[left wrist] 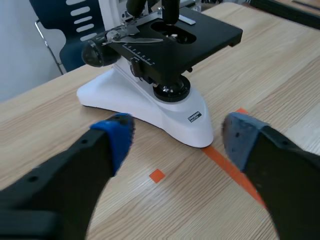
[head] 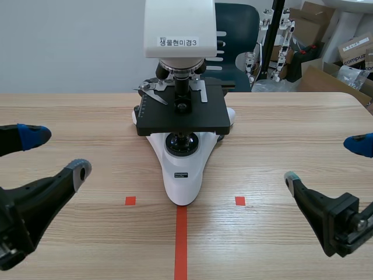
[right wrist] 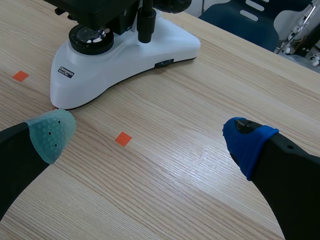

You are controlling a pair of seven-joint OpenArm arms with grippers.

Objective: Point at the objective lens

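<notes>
Claws, scene view: left claw (head: pixel 55 153) and right claw (head: pixel 324 161) are held spread open, apart from the microscope (head: pixel 183 175); objective lens (head: pixel 182 90) is seen ahead, between them, over the stage (head: pixel 183 119).
Left wrist view: objective lens (left wrist: pixel 170 11) is found ahead of the released left claw.
Right wrist view: white base (right wrist: pixel 140 55) is seen ahead.

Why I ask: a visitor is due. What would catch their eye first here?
The white-and-black microscope stands in the middle of the table, its objective lens pointing down at the black stage. The left hand and right hand are raised high on either side, both open, touching nothing.
</notes>
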